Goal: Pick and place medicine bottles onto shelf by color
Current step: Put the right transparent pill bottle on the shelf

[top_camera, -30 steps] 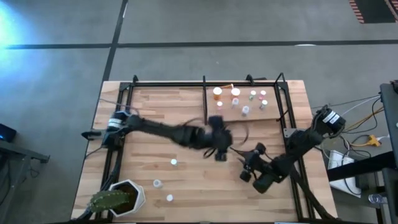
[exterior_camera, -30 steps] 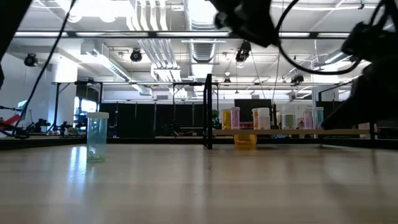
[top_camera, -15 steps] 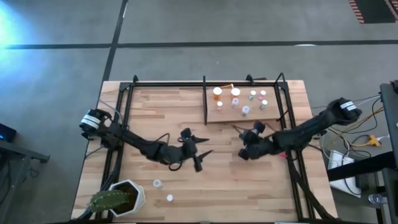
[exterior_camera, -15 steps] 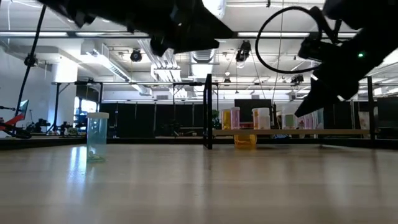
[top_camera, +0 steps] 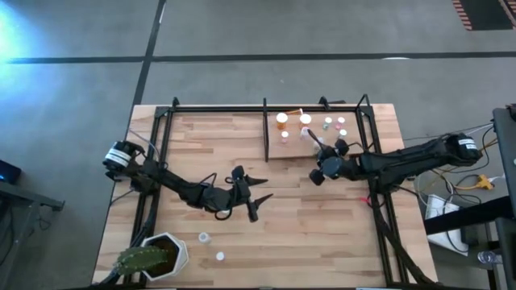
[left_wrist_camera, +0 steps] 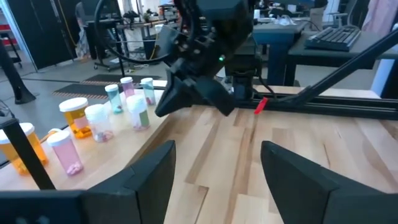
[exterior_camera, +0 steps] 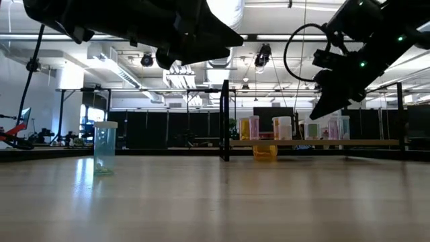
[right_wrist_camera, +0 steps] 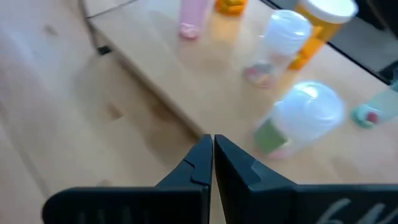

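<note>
- From above, I see my right hand (top_camera: 316, 144) at the front edge of the shelf (top_camera: 295, 149), next to the medicine bottles (top_camera: 305, 120) standing there.
- My right wrist camera shows what the top view cannot: the two fingers (right_wrist_camera: 200, 163) are pressed together with nothing between them, and a white-capped bottle (right_wrist_camera: 300, 122) stands on the shelf just past their tips.
- From above, my left hand (top_camera: 256, 193) is over the middle of the desk (top_camera: 193, 145), well apart from the shelf.
- My left wrist camera shows its fingers (left_wrist_camera: 150, 176) spread wide and holding nothing.
- Only the top view shows two small bottles (top_camera: 204, 238) on the desk near the cactus pot (top_camera: 159, 254).
- The low camera shows a bluish bottle (exterior_camera: 105, 146) standing alone on the desk.
</note>
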